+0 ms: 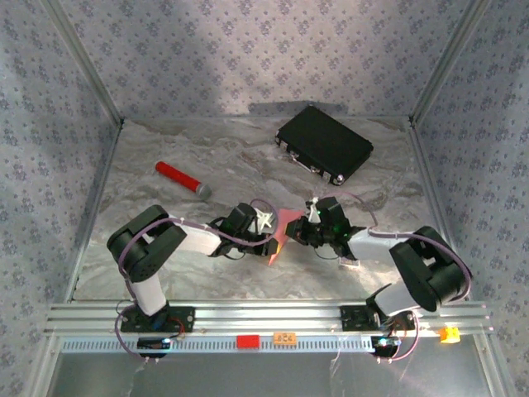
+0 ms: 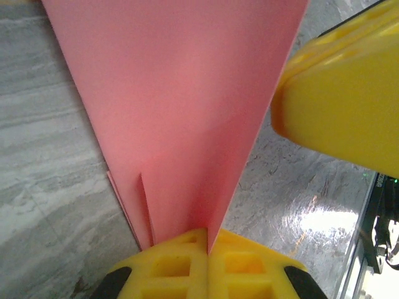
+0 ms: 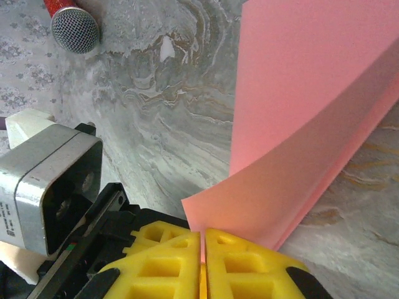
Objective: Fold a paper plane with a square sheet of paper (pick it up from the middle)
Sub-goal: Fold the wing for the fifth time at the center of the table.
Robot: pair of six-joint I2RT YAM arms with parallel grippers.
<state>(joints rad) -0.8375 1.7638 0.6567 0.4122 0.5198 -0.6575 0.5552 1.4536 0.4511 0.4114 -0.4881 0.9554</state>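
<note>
Thin salmon-pink square sheet of paper (image 2: 181, 112), matt and smooth, sharply creased. Chunky yellow plastic fingers (image 3: 162, 261), smooth with a soft sheen. Grey marbled table covering (image 2: 50, 187), slick, glaring under light. Red cylinder's grey cap (image 3: 75, 28), fine metal-looking mesh. Black rectangular case (image 1: 324, 143), dull finish, shiny metal clasps.

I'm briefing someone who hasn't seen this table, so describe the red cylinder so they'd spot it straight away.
On the grey marbled table, look at the left half, beyond the arms. A long cylinder lies there on its side. Its red body and grey mesh cap set it apart from the black case at the back right and the pink paper in the middle.
</note>
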